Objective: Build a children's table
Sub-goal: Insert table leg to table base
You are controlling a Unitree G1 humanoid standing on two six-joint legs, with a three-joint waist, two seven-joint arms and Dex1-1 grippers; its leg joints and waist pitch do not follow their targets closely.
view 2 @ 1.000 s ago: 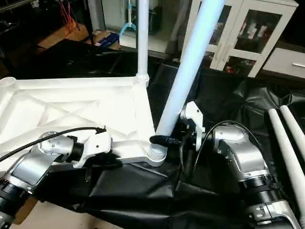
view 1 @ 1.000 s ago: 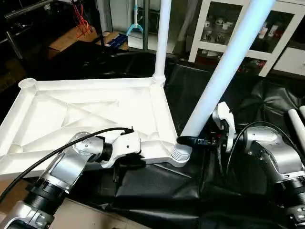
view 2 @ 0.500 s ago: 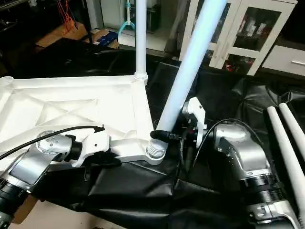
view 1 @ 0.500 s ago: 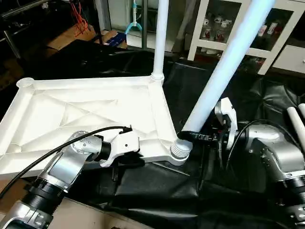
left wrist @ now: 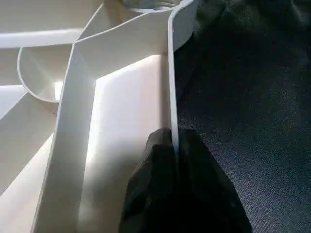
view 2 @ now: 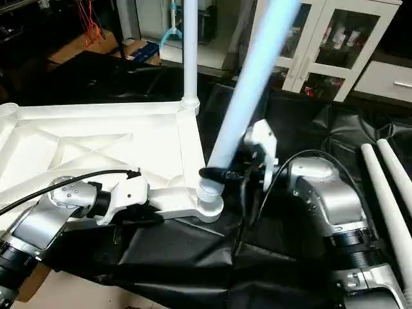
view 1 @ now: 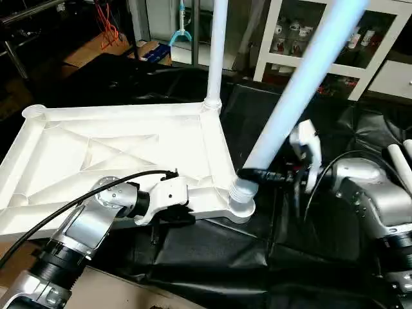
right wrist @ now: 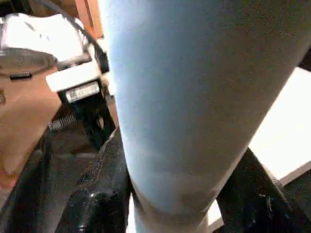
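Note:
The children's table top [view 1: 122, 154] lies upside down on black sheeting, its ribbed underside facing up. One white leg [view 1: 216, 51] stands upright in the far right corner socket. A second leg [view 1: 302, 84] leans to the right, its threaded end at the near right socket [view 1: 239, 201]. My right gripper [view 1: 250, 174] is shut around this leg just above the thread, with black fingers [right wrist: 97, 184] on both sides of the leg [right wrist: 189, 97]. My left gripper [left wrist: 174, 141] is shut on the top's near rim [left wrist: 171, 87], left of that socket.
Two loose white legs [view 2: 386, 187] lie on the sheeting at the far right. A white glass-door cabinet [view 1: 328, 38] stands behind. Black sheeting [view 1: 212, 251] covers the work surface, and a black cable [view 1: 77, 203] runs along my left forearm.
My right gripper has shifted the leaning leg slightly left and up over the near right socket. The left gripper stays pinched on the rim.

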